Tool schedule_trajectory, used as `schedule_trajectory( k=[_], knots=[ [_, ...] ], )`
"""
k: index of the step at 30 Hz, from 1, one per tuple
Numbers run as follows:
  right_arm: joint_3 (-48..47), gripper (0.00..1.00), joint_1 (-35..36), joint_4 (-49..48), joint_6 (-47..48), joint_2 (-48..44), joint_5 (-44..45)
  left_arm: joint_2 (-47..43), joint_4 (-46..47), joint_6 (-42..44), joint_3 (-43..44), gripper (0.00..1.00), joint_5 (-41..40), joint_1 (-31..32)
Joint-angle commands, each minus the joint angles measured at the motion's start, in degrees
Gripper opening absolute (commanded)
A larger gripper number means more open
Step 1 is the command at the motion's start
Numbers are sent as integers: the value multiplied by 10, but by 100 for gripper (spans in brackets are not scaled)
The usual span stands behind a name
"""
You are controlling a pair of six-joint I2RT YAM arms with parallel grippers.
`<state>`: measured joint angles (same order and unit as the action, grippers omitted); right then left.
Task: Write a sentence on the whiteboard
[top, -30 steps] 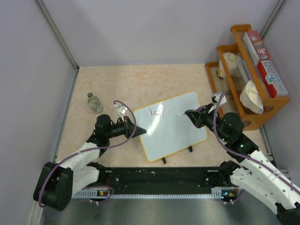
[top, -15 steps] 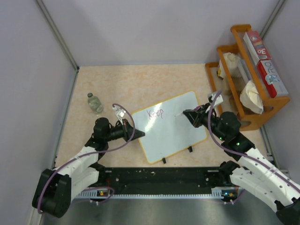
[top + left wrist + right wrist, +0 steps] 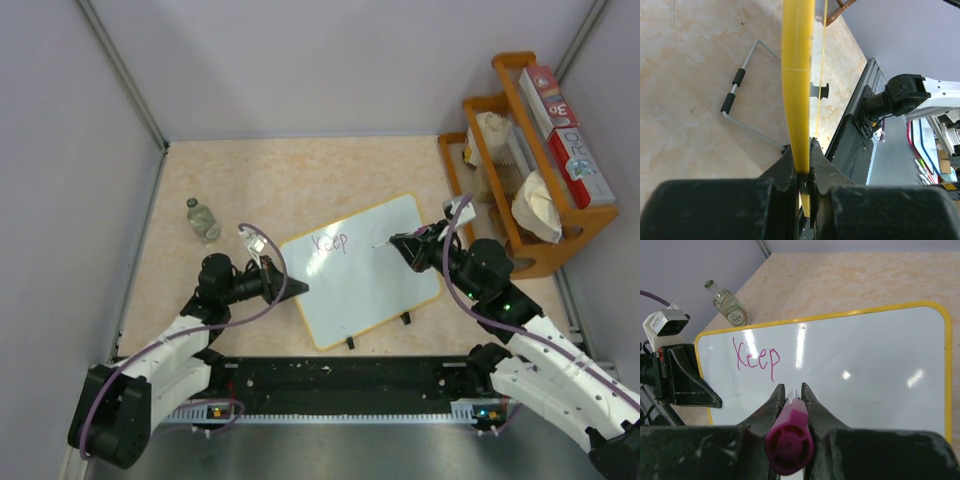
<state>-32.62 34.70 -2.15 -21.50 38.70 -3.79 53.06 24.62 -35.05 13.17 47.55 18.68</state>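
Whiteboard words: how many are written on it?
1. "Keep" sits on the whiteboard near the edge gripped by the left hand; the marker in the right hand may hide a small stroke.

Robot lab cell (grey panel walls (image 3: 320,70))

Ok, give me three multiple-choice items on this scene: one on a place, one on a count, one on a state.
1. Where does the bottle stand relative to the whiteboard?
A) on it
B) off its left side, apart from it
C) off its right side

2. How many words are written on the whiteboard?
A) three
B) two
C) one

3. The left gripper is:
A) shut on the whiteboard's edge
B) open above it
C) shut on the bottle

Answers: B, the bottle stands clear of the left corner; C, only the word "Keep" shows; A, the left wrist view shows it clamped on that edge.
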Motion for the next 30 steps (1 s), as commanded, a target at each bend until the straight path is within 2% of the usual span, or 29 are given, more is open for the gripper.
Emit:
schedule_trajectory(
  k=[1, 19, 30],
  knots=[
    [-2, 0, -2, -25, 1, -1, 4, -6, -65, 79, -34, 0, -5, 6],
    [-15, 0, -3, -21, 14, 1, 22, -38, -58, 78, -46, 0, -4, 6],
    [-55, 0, -3, -80, 32, 68, 21, -45, -53, 77, -50, 0, -2, 6]
  ],
)
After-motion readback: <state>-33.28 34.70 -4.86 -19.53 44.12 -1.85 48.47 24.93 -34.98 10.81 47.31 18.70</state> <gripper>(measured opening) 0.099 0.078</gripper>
